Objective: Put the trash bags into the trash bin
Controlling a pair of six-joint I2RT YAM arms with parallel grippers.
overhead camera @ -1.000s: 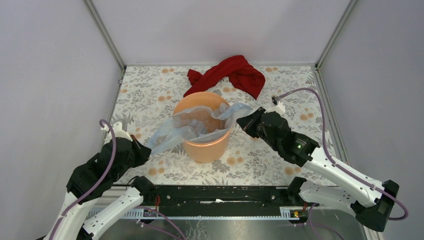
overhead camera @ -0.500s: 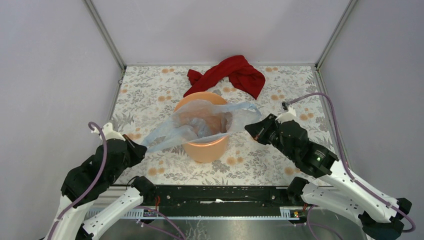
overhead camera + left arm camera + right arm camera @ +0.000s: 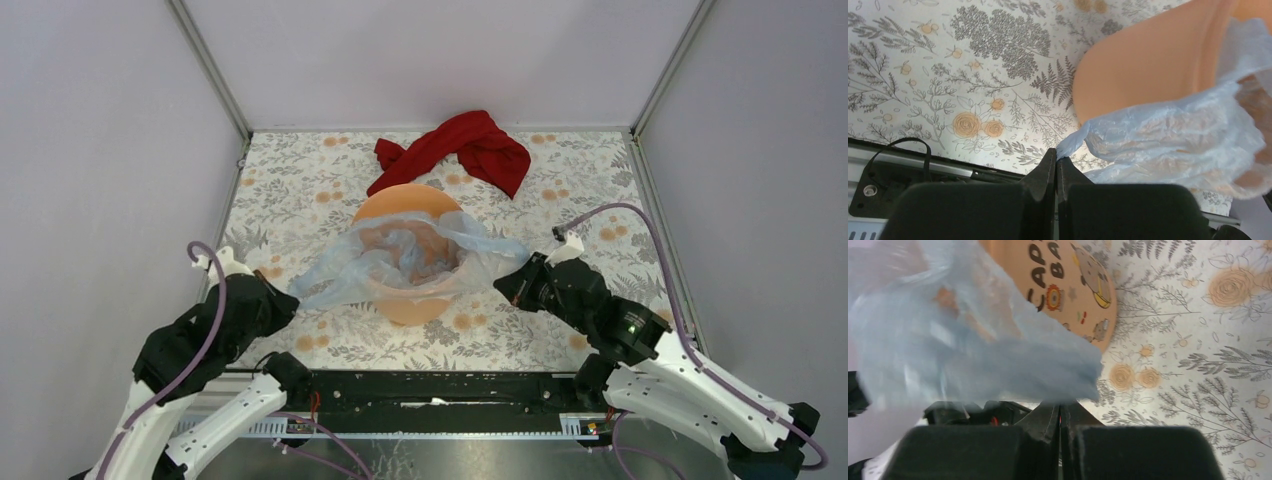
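Observation:
The trash bin is a round orange bucket standing mid-table. A thin pale blue trash bag is stretched across its mouth and hangs past the rim on both sides. My left gripper is shut on the bag's left corner, raised beside the bin. My right gripper is shut on the bag's right edge, just right of the bin. The left wrist view shows the film pinched at my left gripper, with the bin wall behind. In the right wrist view the blurred bag meets my right gripper below the bin's printed wall.
A crumpled red cloth lies behind the bin near the back wall. The floral tablecloth covers the table, boxed in by grey walls on three sides. The black rail with the arm bases runs along the near edge.
My right gripper has pulled back toward the near edge with the bag's right edge, spreading the film over the bin's right rim. The left gripper has barely shifted.

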